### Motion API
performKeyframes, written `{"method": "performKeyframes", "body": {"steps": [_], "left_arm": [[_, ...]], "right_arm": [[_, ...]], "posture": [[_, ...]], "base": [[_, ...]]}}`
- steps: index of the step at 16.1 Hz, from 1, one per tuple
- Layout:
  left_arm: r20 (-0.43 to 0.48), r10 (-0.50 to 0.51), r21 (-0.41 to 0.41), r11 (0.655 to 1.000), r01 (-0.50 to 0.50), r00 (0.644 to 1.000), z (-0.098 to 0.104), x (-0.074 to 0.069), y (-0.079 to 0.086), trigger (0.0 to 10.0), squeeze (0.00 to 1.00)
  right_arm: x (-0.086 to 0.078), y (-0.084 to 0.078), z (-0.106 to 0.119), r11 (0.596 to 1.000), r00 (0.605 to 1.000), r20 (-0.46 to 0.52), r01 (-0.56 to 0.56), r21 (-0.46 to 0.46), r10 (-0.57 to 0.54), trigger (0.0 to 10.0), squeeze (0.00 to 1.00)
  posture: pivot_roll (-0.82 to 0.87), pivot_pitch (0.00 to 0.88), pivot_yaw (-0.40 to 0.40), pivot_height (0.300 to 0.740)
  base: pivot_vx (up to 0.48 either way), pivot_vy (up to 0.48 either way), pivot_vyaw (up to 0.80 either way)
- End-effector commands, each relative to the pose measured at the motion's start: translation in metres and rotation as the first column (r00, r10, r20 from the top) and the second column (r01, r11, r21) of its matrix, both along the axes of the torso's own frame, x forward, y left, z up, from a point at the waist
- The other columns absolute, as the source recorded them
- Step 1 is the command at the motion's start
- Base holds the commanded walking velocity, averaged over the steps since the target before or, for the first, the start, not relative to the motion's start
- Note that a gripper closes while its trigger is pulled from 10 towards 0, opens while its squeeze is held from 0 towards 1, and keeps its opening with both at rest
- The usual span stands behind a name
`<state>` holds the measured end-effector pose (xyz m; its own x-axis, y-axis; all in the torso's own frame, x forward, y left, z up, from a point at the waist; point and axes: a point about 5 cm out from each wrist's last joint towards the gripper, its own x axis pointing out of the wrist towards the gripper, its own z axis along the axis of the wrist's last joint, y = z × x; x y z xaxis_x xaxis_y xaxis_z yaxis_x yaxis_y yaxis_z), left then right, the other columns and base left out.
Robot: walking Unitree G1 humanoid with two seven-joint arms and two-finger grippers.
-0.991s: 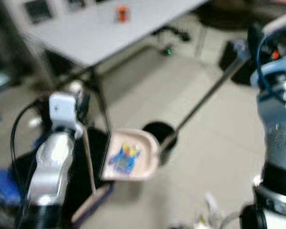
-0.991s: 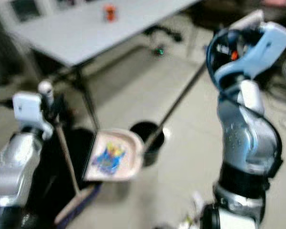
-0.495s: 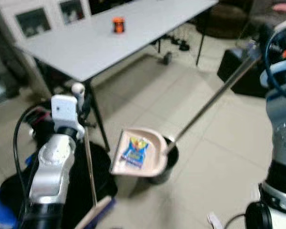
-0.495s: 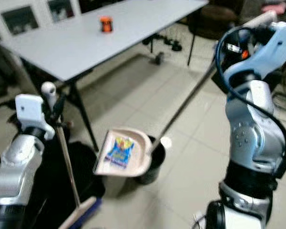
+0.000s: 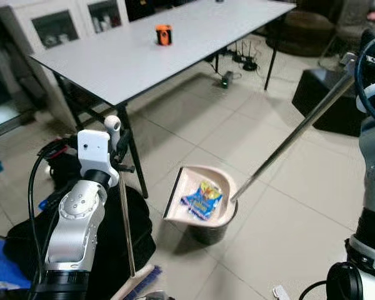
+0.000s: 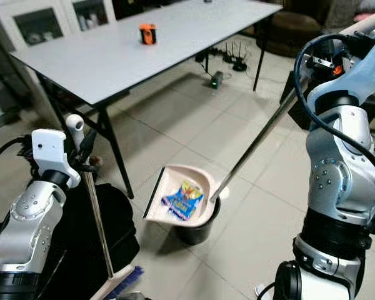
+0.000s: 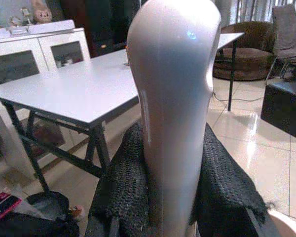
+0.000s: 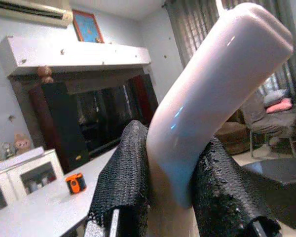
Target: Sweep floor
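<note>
My left gripper (image 7: 171, 197) is shut on the white top end of the broom handle (image 5: 126, 219), which runs down to the broom head (image 5: 142, 285) by my feet. My right gripper (image 8: 171, 195) is shut on the white grip of the dustpan's long metal handle (image 5: 287, 140). The beige dustpan (image 5: 189, 187) is held over a small black bin (image 5: 207, 232). A blue and yellow wrapper (image 5: 202, 200) lies in the pan, low, near the bin's mouth.
A grey table (image 5: 144, 56) with an orange object (image 5: 164, 34) stands ahead; its black leg (image 5: 136, 164) is near the broom. A black bag (image 5: 109, 240) lies on the tiles at my left. A black box (image 5: 325, 100) sits at the right, white cabinets (image 5: 62, 25) behind.
The dustpan has moved from beside the bin to over it, and the wrapper has stayed about where it was in the pan. The camera has also shifted and the blur has cleared.
</note>
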<state>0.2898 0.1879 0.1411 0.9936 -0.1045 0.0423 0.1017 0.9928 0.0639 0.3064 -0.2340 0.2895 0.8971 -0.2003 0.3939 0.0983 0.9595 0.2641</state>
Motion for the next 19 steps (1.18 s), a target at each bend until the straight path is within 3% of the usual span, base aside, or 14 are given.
{"method": "performKeyframes", "body": {"steps": [1, 4, 9, 13, 19], "left_arm": [[0.028, 0.005, -0.005, 1.0, -0.005, 1.0, 0.009, 0.0, 0.001, 10.0, 0.0], [0.024, 0.01, -0.007, 1.0, -0.01, 1.0, 0.008, -0.001, 0.001, 10.0, 0.0], [0.027, 0.011, 0.0, 1.0, -0.011, 1.0, 0.008, -0.001, 0.0, 10.0, 0.0], [0.035, 0.016, 0.001, 1.0, -0.016, 0.999, 0.009, 0.0, 0.0, 10.0, 0.0], [0.046, 0.025, 0.002, 1.0, -0.025, 0.999, 0.011, -0.001, 0.002, 10.0, 0.0]], "right_arm": [[-0.002, 0.001, 0.016, 1.0, 0.996, 0.086, 0.017, -0.01, -0.016, 10.0, 0.0], [0.004, 0.011, 0.022, 0.996, 0.99, 0.143, 0.005, -0.086, 0.008, 10.0, 0.0], [0.015, 0.043, 0.019, 0.958, 0.976, 0.186, -0.058, -0.281, 0.113, 10.0, 0.0], [0.019, 0.08, 0.01, 0.892, 0.943, 0.236, -0.113, -0.438, 0.235, 10.0, 0.0], [0.018, 0.126, -0.011, 0.796, 0.879, 0.263, -0.188, -0.575, 0.397, 10.0, 0.0]], "posture": [[0.0, 0.0, 0.045, 0.74], [0.0, 0.0, 0.049, 0.74], [0.0, 0.0, 0.049, 0.74], [0.0, 0.0, 0.049, 0.74], [0.01, 0.0, 0.041, 0.74]], "base": [[0.0, 0.0, 0.0], [0.0, 0.0, 0.0], [0.0, 0.0, 0.0], [0.0, 0.0, 0.0], [0.0, 0.0, 0.0]]}}
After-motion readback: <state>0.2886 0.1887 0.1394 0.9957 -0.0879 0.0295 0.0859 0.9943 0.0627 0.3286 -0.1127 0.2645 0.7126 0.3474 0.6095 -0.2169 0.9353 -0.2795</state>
